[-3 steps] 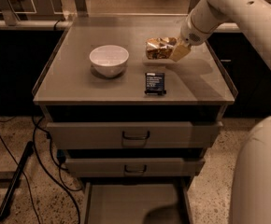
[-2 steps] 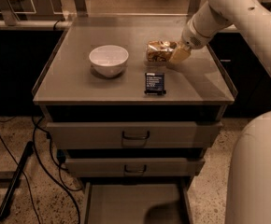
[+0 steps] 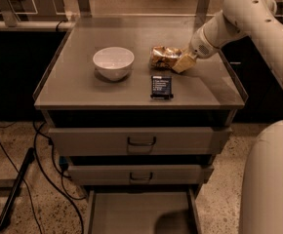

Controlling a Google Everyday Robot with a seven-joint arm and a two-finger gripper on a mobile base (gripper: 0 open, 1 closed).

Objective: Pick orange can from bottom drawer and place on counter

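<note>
**Status.** The orange can [image 3: 163,56] is on the counter [image 3: 73,82], toward the back right. It lies between the white bowl [image 3: 113,62] and the gripper [image 3: 183,63]. The gripper is at the can's right side, touching it or just beside it. I cannot tell whether it is clamped on the can or has let go. The bottom drawer [image 3: 131,213] stands pulled out and its visible floor is bare.

**Assessment.** I judge the placement to be at or near its end. What is left is the release and a clean exit of the arm.

**Hazards.**
1. If I pull the arm back while the grip is on, the can would drag toward the right rim and could tip.
2. The can's dented, uneven body may not sit steady. A nudge on release could roll it toward the bowl or the small dark box [image 3: 161,87] in front.
3. A sideways exit could sweep the can, so I would lift clear first.
4. The open drawer juts out low, and a base move toward the cabinet could strike it.
</note>
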